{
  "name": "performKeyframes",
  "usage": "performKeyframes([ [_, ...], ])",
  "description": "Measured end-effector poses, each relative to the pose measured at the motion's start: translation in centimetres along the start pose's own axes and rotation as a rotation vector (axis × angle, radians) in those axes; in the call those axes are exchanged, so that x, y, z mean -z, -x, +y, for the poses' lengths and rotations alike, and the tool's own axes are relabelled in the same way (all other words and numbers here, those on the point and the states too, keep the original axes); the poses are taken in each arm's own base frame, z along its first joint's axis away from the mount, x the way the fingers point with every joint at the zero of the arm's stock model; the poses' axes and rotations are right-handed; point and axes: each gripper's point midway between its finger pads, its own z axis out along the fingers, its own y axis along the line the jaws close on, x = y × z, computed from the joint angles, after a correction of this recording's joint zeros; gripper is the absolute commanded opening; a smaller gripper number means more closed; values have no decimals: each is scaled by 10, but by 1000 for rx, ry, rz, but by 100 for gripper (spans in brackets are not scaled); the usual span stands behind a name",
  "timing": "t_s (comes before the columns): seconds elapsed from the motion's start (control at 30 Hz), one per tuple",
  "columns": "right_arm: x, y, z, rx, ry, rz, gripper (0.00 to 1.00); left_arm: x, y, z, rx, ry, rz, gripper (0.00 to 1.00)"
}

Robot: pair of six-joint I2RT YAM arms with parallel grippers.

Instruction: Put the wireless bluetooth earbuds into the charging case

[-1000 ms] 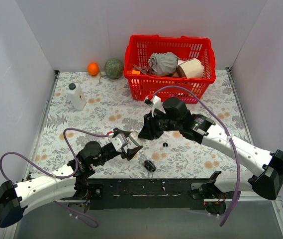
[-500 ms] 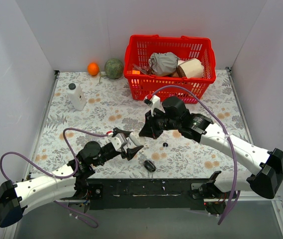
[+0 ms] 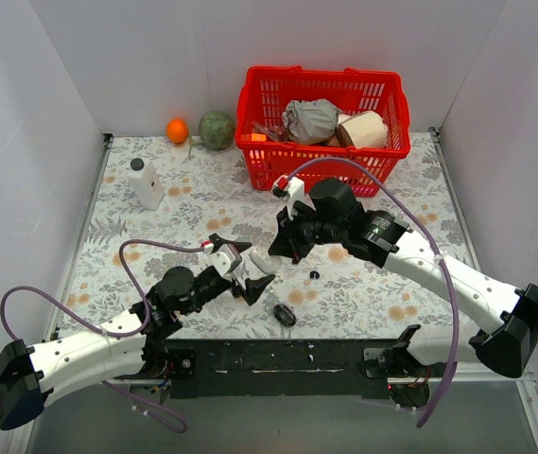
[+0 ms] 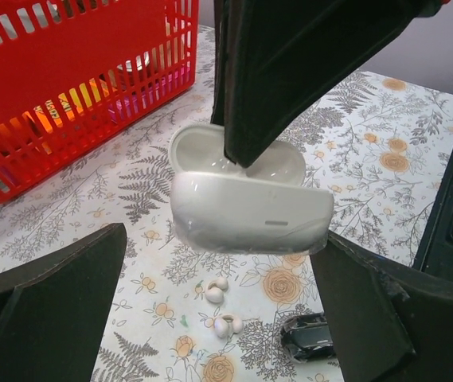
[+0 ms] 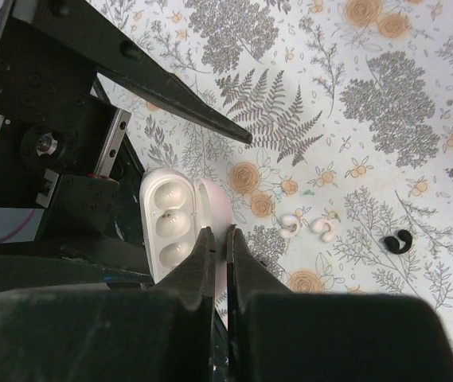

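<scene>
The white charging case hangs open above the table, its moulded cavities bare. My right gripper is shut on one half of the case, and its black fingers come down from above in the left wrist view. My left gripper stands wide open, one finger on each side of the case. Two small earbuds lie side by side on the floral cloth below the case; they look white and curled here. The right gripper meets the left gripper at mid-table.
A black oval object lies near the front edge, with a tiny black curled piece to its right. A red basket of items stands at the back. A white bottle, an orange and a green ball sit back left.
My left gripper has opened wide and let go of the case. My right gripper has shut on one half of the case and now carries it.
</scene>
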Motion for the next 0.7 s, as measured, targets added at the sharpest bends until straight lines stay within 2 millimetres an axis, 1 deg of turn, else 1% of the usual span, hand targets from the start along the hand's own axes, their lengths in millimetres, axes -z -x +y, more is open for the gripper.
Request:
performKeyframes([
  [0.23, 16, 14, -4, 65, -56, -14, 1, 1, -1, 12, 40, 77, 18, 98],
  [0.3, 22, 20, -7, 104, -90, -24, 1, 0, 1, 15, 65, 102, 28, 98],
  [0.37, 30, 25, -11, 158, -134, -36, 1, 0, 6, 14, 94, 101, 32, 98],
  [0.5, 43, 29, -13, 281, -222, -55, 1, -1, 27, 2, 159, 46, 27, 98],
  [0.6, 52, 33, -9, 383, -264, -71, 1, 0, 44, -15, 182, -48, 9, 98],
  [0.7, 59, 34, -4, 483, -300, -76, 1, 5, 50, -31, 193, -148, 10, 98],
])
